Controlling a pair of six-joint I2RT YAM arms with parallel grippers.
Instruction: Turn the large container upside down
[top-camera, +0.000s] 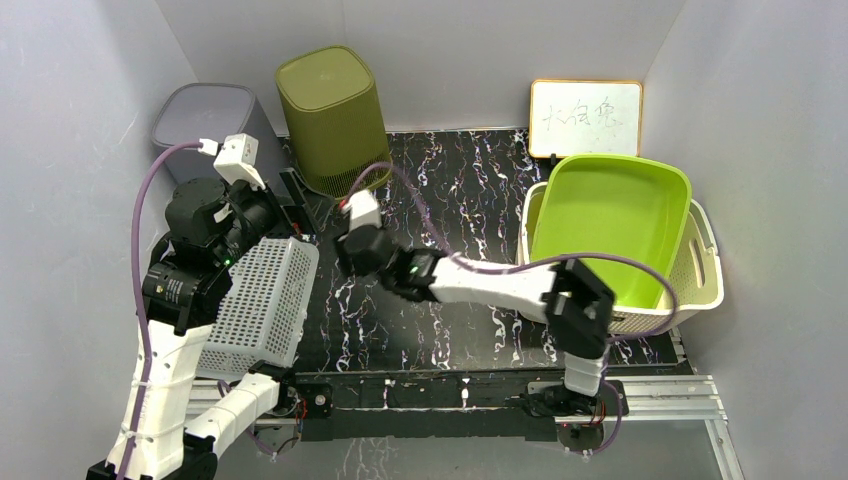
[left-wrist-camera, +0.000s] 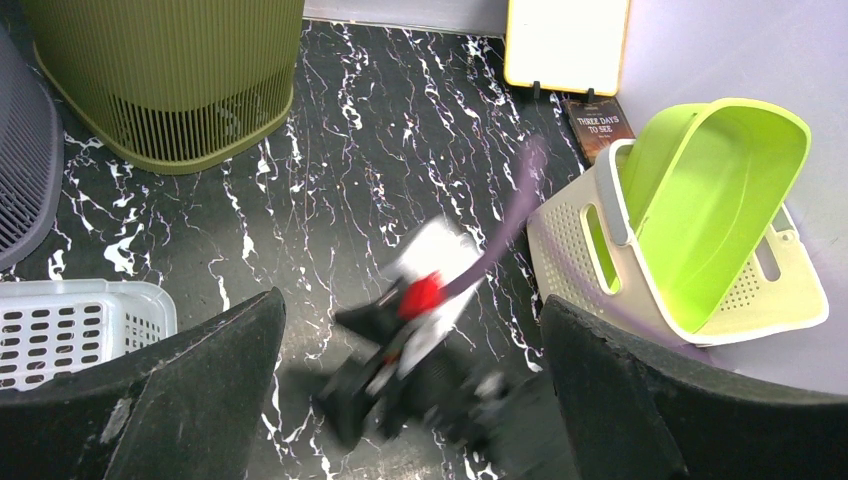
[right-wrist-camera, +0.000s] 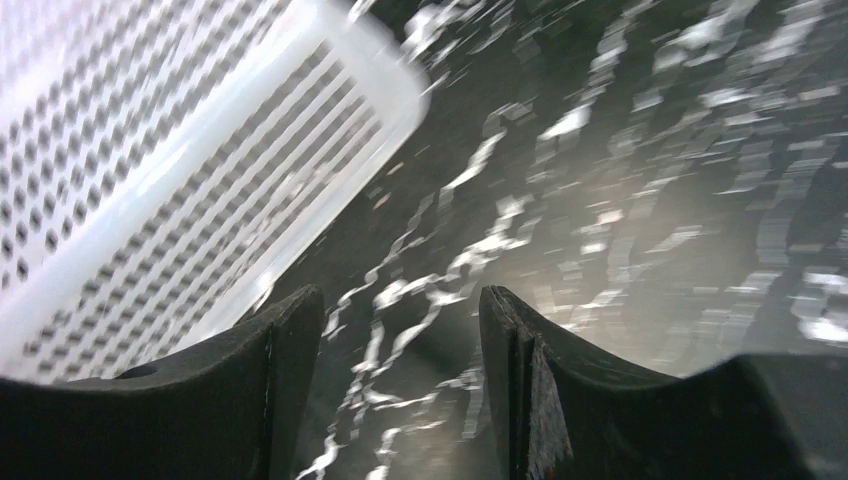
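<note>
The white basket is lying at the left of the table, just in front of the left arm. Its broad perforated face is pointing up and a little to the right. Its long axis is running from the near edge away toward the back wall. Its opening is not showing from above, and I cannot tell whether it is sitting flat or leaning on the arm.

The left gripper is hanging with its fingers spread wide and nothing between them. A corner of the basket's rim is showing just beside the left finger. The right gripper is also standing open and gripping nothing. The basket's edge is filling the upper left of its view, close to the left finger but apart from it. That view is heavily blurred.

Farther out, an olive bin and a grey bin are standing at the back left with closed ends up. On the right, a lime tub is leaning tilted inside a cream basket. Nothing is showing inside the tub. A whiteboard is leaning against the back wall, and a small book is lying below it. The right arm is appearing smeared in the left wrist view.
</note>
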